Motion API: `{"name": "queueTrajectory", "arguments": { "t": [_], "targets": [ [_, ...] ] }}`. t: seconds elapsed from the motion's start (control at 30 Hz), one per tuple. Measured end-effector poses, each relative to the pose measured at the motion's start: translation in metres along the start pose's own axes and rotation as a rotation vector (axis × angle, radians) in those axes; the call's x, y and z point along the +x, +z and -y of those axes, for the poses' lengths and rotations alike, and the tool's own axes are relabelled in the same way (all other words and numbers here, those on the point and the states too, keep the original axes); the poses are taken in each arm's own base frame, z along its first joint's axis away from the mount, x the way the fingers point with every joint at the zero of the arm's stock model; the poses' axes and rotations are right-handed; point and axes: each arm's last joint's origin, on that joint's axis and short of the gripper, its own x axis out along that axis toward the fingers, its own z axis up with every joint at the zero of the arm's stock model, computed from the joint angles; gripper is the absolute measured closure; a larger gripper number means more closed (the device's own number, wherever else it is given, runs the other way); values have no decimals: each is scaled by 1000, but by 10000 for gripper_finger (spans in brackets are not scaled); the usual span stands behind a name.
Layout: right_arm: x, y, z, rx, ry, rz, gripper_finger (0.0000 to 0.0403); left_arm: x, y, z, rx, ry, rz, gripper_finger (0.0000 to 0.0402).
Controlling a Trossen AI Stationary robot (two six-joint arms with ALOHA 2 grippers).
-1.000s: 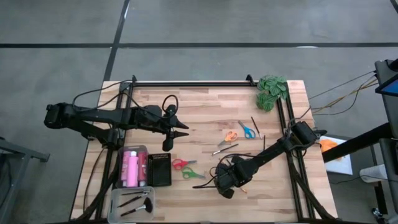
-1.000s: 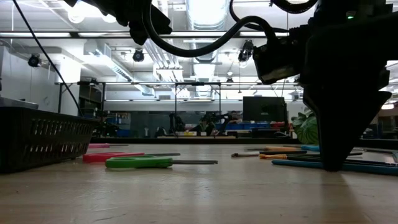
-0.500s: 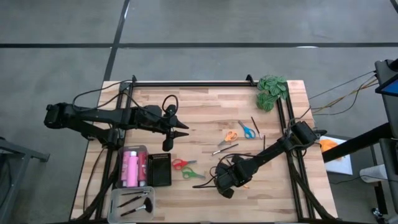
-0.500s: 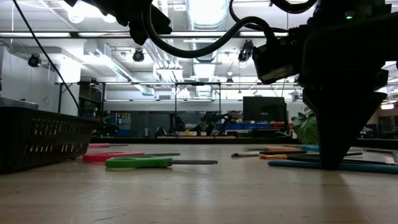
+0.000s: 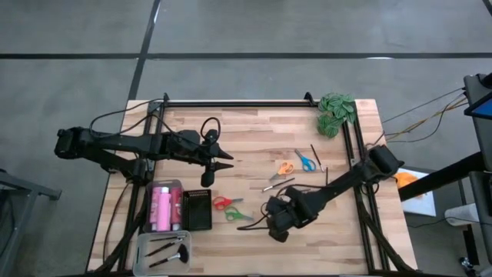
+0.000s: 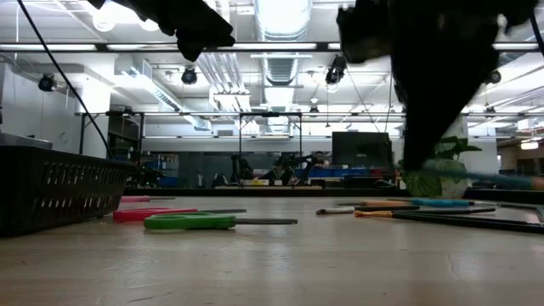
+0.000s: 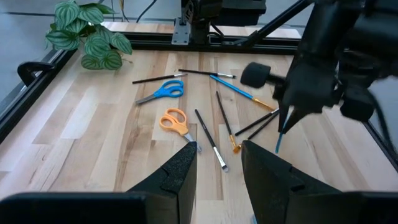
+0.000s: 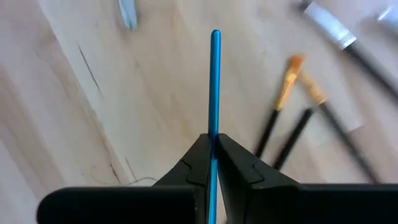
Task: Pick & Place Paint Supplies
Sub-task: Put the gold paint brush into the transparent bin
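Brush [image 8: 214,87] — thin, straight, blue-handled — pinched in the right tool's [image 8: 213,144] closed tips.

A robotics laboratory or industrial workshop hall. The low view shows an open ceiling with long fluorescent light strips [image 6: 280,47], exposed ducts and pipes [image 6: 225,72], black metal frames [image 6: 272,115] and cluttered benches with a dark monitor [image 6: 361,149] in the background. The high view shows a pale butcher-block wooden tabletop [image 5: 261,123] edged by black rails, standing on a grey concrete floor [image 5: 269,31] marked with dark lines.
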Motion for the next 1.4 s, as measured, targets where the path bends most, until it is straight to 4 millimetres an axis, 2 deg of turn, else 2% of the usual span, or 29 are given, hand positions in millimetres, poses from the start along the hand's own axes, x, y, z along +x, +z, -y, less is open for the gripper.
{"name": "queueTrajectory", "arguments": {
  "t": [0.27, 0.5, 0.73, 1.0, 1.27, 1.4],
  "targets": [
    [-36, 7, 5, -35, -31, 230, 388, 0, -1, 1, -2, -6, -6, 275],
    [-67, 4, 9, -61, -140, 502, 388, 0, -1, 5, 5, -91, -8, 275],
    [-86, 4, 5, -111, -209, 695, 389, 1, -2, 15, 76, -151, 0, 275],
    [-92, 14, -8, -242, -177, 815, 389, 8, -18, 32, 225, -213, 119, 275],
    [-93, 22, -12, -298, -191, 891, 389, 13, -40, 33, 232, -211, 217, 275],
    [-87, 28, -12, -299, -182, 951, 389, 14, -47, 32, 232, -200, 269, 275]
  ]
}}
